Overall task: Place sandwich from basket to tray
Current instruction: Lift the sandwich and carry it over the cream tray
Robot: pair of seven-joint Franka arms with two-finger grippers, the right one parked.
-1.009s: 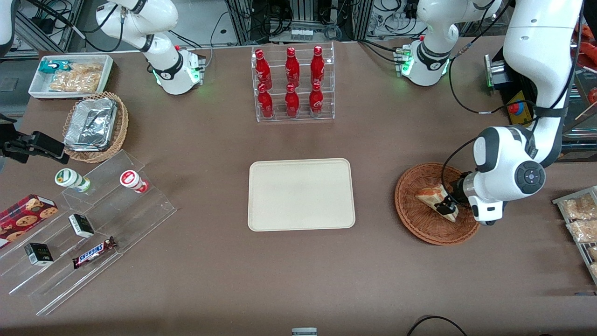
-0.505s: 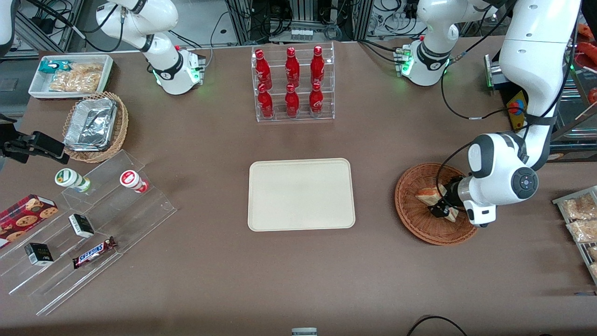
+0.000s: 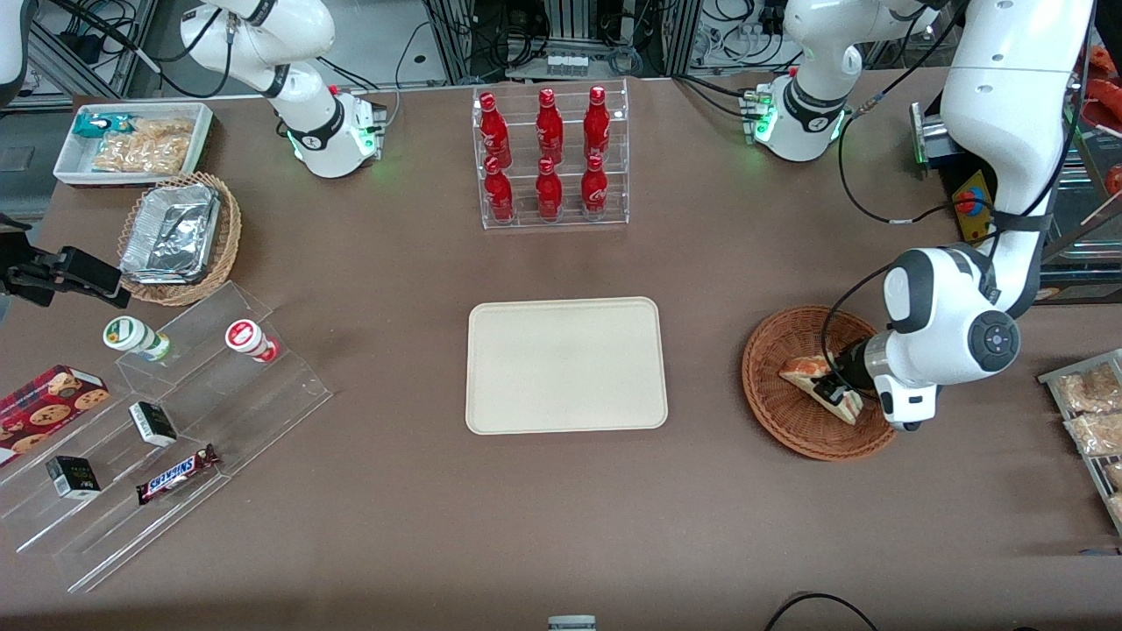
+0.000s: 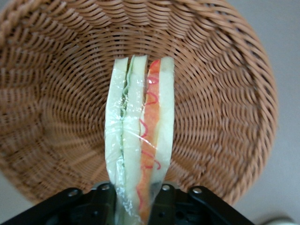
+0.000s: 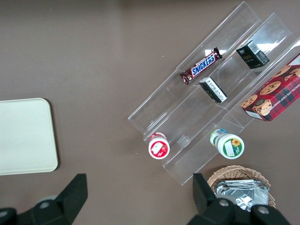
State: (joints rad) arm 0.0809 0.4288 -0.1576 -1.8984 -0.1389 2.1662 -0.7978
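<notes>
The sandwich [image 3: 808, 370] [image 4: 140, 136], a wrapped white-bread wedge with orange and pale green layers, is inside the round reddish-brown wicker basket [image 3: 771, 407] [image 4: 225, 93]. My left gripper [image 3: 833, 387] [image 4: 135, 199] is low in the basket and shut on the sandwich's wide end, one black finger on each bread face. The wedge's tip points away from the wrist, over the basket's weave. Whether it rests on the weave or hangs just above it I cannot tell. The cream-beige tray [image 3: 565, 364] [image 5: 23, 136] lies flat beside the basket, toward the table's middle, with nothing on it.
A clear rack of red bottles [image 3: 550, 158] stands farther from the front camera than the tray. Bagged snacks [image 3: 1091, 403] lie at the working arm's end. A stepped acrylic shelf [image 3: 175, 421], a foil-tray basket [image 3: 180, 237] and a white bin [image 3: 131, 145] sit toward the parked arm's end.
The wrist has shifted a little toward the tray and back within the basket. The fingers, open before, have now closed on the sandwich.
</notes>
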